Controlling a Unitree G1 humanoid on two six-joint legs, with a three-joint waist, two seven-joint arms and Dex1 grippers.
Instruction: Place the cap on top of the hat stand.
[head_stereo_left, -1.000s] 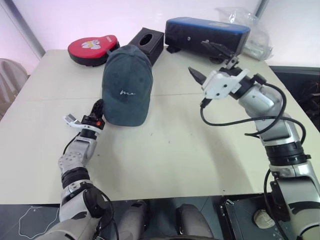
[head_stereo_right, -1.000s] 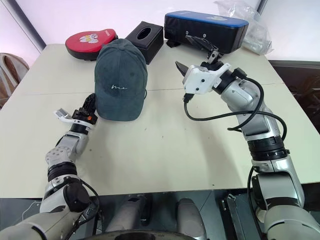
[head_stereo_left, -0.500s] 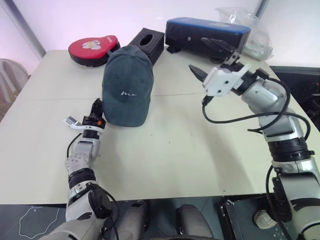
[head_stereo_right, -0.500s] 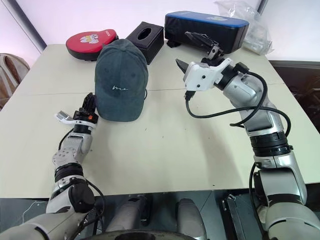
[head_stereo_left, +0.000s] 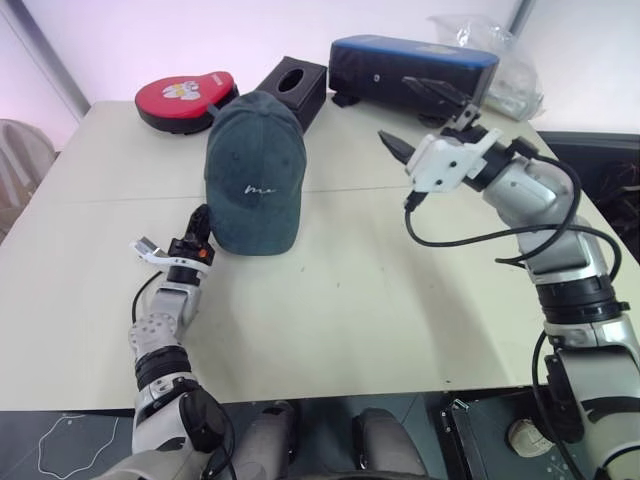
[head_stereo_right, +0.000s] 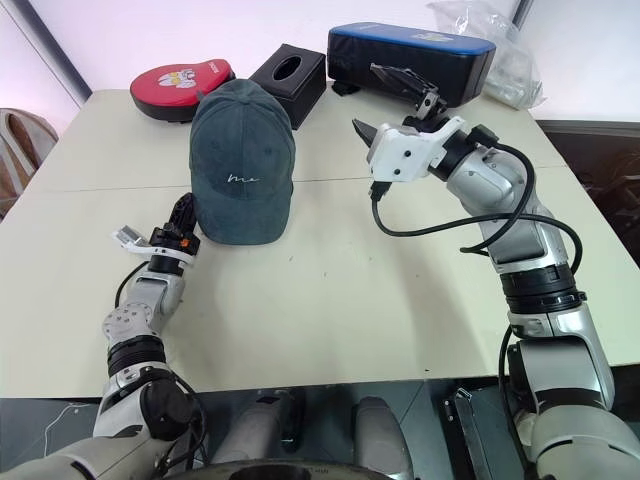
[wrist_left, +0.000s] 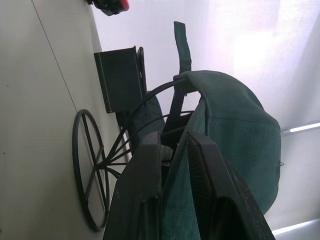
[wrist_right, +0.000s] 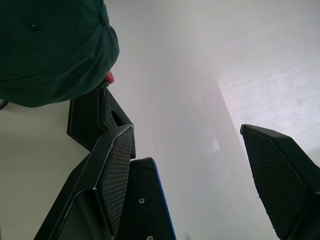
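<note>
The dark teal cap (head_stereo_left: 255, 168) with white script sits over the hat stand in the middle of the table, brim toward me. In the left wrist view the hat stand's black wire frame (wrist_left: 150, 97) and ring base (wrist_left: 82, 165) show under the cap (wrist_left: 235, 135). My left gripper (head_stereo_left: 198, 224) is at the cap's lower left edge, and its narrow-set fingers (wrist_left: 142, 195) have cap fabric between them. My right gripper (head_stereo_left: 415, 118) hangs open in the air to the right of the cap, apart from it, with nothing between its fingers (wrist_right: 117, 170).
Along the table's far edge lie a red padded case (head_stereo_left: 185, 98), a black tissue box (head_stereo_left: 295, 88) just behind the cap, and a dark box with a blue top (head_stereo_left: 412, 68). A plastic bag (head_stereo_left: 495, 70) is at the far right. The beige table (head_stereo_left: 330, 300) is bare in front.
My left forearm has drawn in a little nearer, while its gripper stays at the cap's edge. The cap and the right arm have kept still.
</note>
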